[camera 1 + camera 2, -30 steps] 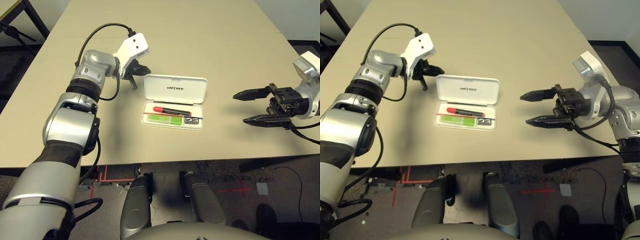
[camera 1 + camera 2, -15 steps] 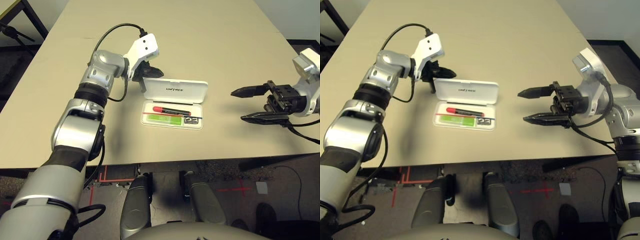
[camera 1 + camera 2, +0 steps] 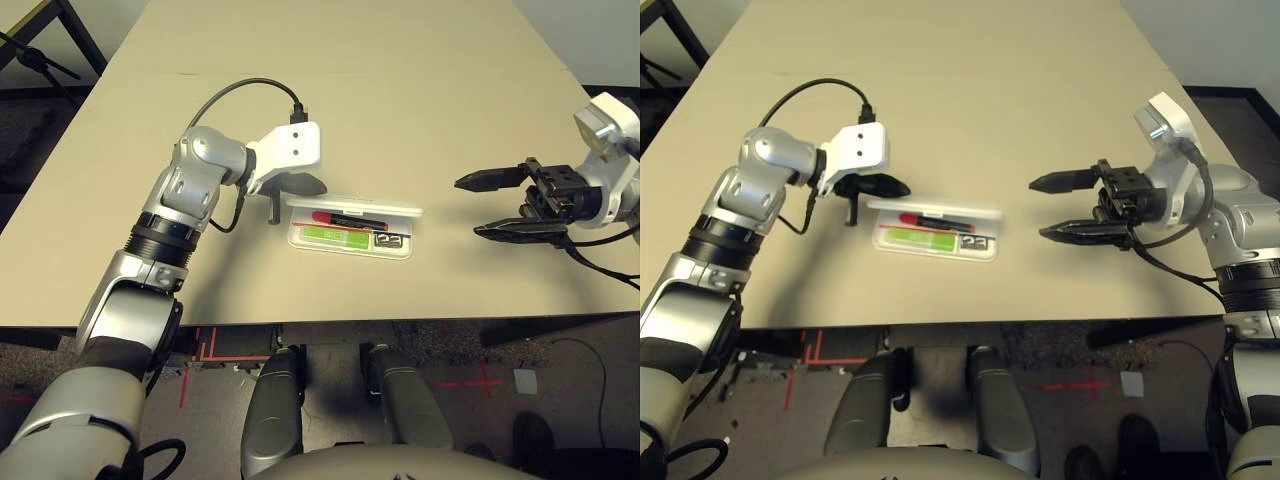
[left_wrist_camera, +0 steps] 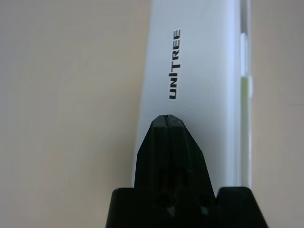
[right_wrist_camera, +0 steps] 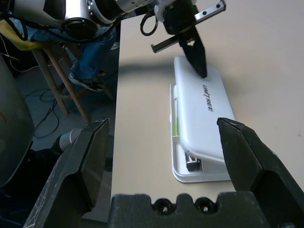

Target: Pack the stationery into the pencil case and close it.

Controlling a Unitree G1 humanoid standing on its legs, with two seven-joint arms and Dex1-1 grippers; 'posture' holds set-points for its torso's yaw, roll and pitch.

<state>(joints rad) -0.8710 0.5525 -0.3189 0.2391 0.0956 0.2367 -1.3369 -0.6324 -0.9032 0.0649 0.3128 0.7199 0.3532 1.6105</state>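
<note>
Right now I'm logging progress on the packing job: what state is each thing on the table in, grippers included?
pencil case: lid tipped partway down, not yet shut
red-capped marker: lying inside the case
green bar: lying inside the case
small metal piece: inside the case
left gripper: shut, tips on the lid
right gripper: open, holding nothing, apart from the case

White pencil case (image 3: 352,228) lid lowered, half shut – marker (image 3: 345,217), green bar (image 3: 335,235) inside
</note>
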